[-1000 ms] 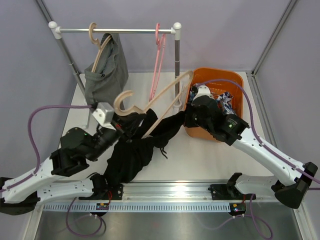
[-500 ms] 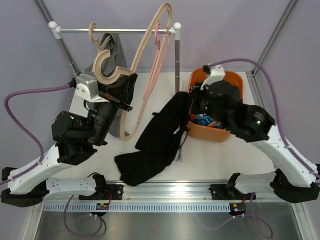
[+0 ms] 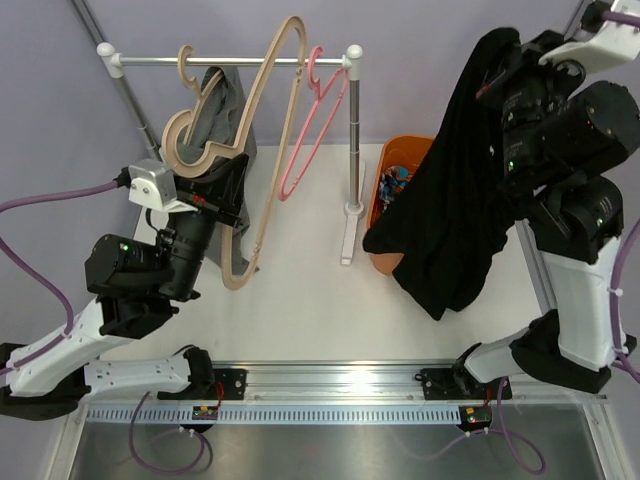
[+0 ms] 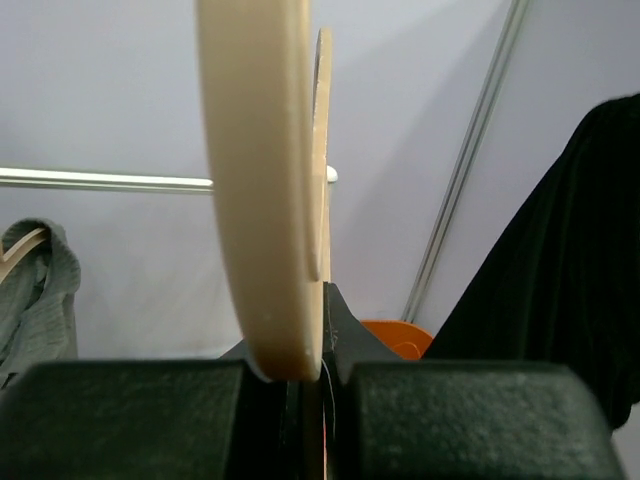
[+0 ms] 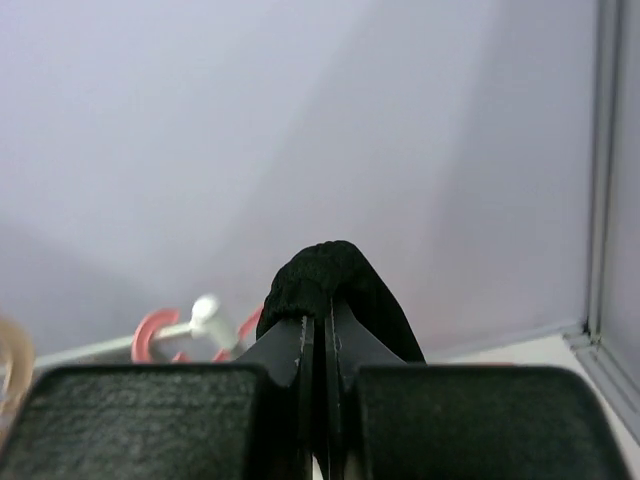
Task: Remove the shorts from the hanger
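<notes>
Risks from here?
1. The right gripper pinches only a small fold of the black shorts. They could slip, and they hang partly beyond the near side of the basket.
2. The wooden hanger in the left gripper looks close to the rail and the pink hanger, so it might snag.

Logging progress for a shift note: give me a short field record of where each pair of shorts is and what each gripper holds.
left gripper: shut on bare wooden hanger, raised near the rail
right gripper: shut on black shorts, lifted high, hanging free
grey shorts: on the rail, on a second hanger
printed shorts: in the orange basket
not yet removed: grey shorts
</notes>
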Tool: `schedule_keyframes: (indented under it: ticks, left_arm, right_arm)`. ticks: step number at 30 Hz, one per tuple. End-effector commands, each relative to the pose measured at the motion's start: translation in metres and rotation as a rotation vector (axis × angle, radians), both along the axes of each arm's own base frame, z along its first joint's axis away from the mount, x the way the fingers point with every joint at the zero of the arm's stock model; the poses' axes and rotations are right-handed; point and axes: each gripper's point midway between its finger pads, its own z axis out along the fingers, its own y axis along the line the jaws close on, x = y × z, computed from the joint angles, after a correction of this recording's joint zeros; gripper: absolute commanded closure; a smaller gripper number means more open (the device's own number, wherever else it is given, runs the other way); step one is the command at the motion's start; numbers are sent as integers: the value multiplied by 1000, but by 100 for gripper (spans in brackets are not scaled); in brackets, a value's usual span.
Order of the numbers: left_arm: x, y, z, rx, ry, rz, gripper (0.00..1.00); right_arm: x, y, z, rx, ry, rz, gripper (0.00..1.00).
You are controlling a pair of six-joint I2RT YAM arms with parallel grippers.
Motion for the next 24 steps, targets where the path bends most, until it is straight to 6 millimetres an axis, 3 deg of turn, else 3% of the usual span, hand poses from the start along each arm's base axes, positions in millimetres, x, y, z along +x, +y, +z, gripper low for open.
schedule_keyframes:
  ticks: [1, 3, 4, 5, 8, 12, 16, 19, 21, 22, 24]
  left_arm:
    - [1, 15, -4, -48, 12, 37, 100]
    - [1, 14, -12, -40, 25, 33, 100]
    - [1, 13, -15, -44, 31, 26, 100]
    - [0, 11, -17, -41, 36, 21, 100]
    - [1, 10, -31, -33, 57, 19, 100]
    - [2, 10, -47, -9, 84, 19, 100]
    - [2, 12, -58, 14, 91, 28, 100]
    - [1, 14, -62, 15, 90, 31, 100]
    - [2, 14, -65, 20, 86, 33, 100]
    - [2, 15, -66, 16, 87, 36, 100]
    - [2, 16, -69, 19, 91, 43, 100]
  right_arm:
    - [20, -24, 44, 25, -142, -168, 100]
    - [38, -28, 53, 36, -174, -214, 100]
    - [35, -35, 65, 49, -214, -221, 100]
    - [55, -32, 58, 29, -202, -245, 100]
    - [79, -41, 57, 35, -226, -299, 100]
    - [102, -62, 48, 127, -235, -269, 100]
    - [123, -66, 39, 201, -231, -198, 100]
    - [151, -56, 0, 184, -104, -191, 100]
    - [155, -51, -20, 172, -43, -175, 100]
    - [176, -43, -63, 155, 64, -167, 100]
    - [175, -38, -89, 148, 127, -139, 100]
